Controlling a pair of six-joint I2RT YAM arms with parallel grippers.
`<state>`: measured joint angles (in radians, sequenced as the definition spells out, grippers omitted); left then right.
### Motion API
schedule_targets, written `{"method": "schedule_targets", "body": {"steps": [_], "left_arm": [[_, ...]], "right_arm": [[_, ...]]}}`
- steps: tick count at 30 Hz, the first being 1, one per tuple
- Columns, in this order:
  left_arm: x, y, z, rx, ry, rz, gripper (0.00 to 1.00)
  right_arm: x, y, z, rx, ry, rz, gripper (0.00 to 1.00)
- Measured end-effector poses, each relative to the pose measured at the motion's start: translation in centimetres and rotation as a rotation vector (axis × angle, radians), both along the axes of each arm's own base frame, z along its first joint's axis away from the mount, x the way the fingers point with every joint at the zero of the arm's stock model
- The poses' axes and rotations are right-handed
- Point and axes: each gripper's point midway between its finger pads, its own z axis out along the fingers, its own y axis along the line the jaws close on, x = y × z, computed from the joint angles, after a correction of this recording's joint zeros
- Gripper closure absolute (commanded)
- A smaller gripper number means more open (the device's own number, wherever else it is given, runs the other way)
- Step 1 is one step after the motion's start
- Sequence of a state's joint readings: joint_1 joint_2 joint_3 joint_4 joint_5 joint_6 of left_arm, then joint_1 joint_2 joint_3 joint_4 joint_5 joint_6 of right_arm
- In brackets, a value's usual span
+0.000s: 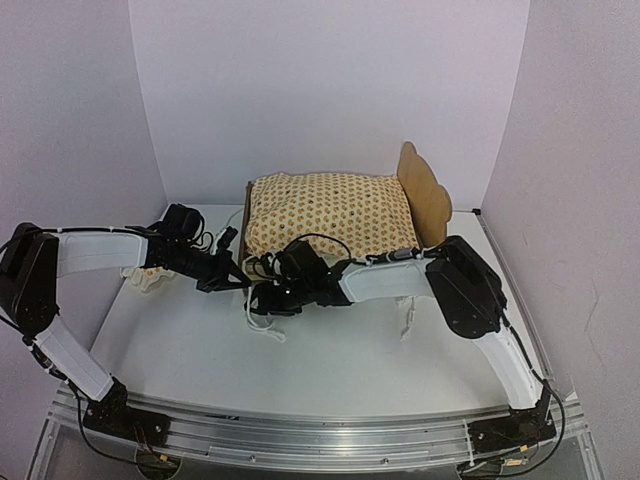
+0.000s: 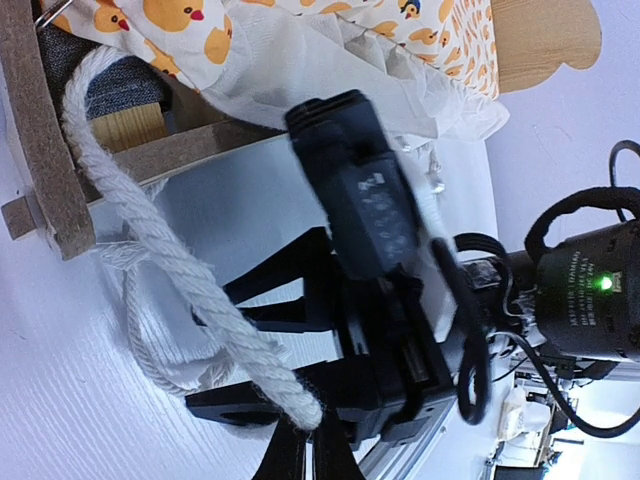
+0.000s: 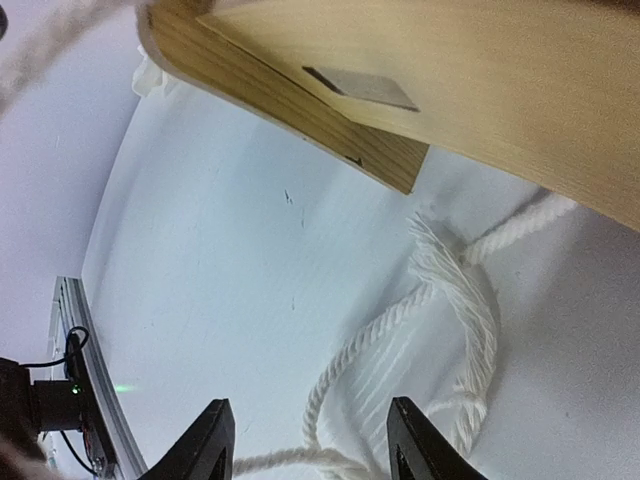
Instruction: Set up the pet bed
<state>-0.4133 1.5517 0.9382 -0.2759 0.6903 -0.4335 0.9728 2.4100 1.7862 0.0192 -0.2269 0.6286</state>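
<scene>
Presently, the pet bed [image 1: 425,195] stands at the back middle of the white surface [image 1: 350,350], with its scalloped headboard upright at the right end. A duck-printed cushion [image 1: 330,212] lies on the frame and covers most of it. White rope ties [image 1: 258,318] hang from the bed's near left corner and lie loose on the surface. Both arms reach in toward that corner.

Right pincer [image 3: 310,450]: its fingers [image 3: 205,445] are apart and low over the surface. A strand of rope runs between them, and nothing is gripped. The wooden frame is just ahead of it.

Left pincer [image 1: 232,280]: it is together, just beside the right one on its left. In its wrist view a rope end lies at its tip. Whether the rope is nipped cannot be told.
</scene>
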Motion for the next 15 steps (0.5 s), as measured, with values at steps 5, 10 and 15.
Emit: {"method": "schedule_targets", "body": {"steps": [5, 10, 15], "left_arm": [[0.0, -0.2, 0.1, -0.012, -0.006, -0.007, 1.00], [0.5, -0.2, 0.3, -0.024, -0.022, -0.004, 1.00], [0.6, -0.3, -0.4, -0.022, -0.007, -0.008, 1.00]], "right_arm": [[0.0, -1.2, 3.8, 0.017, -0.020, -0.048, 0.59], [0.2, -2.0, 6.7, 0.043, -0.045, -0.077, 0.58], [-0.1, -1.9, 7.4, 0.087, -0.083, -0.067, 0.52]]}}
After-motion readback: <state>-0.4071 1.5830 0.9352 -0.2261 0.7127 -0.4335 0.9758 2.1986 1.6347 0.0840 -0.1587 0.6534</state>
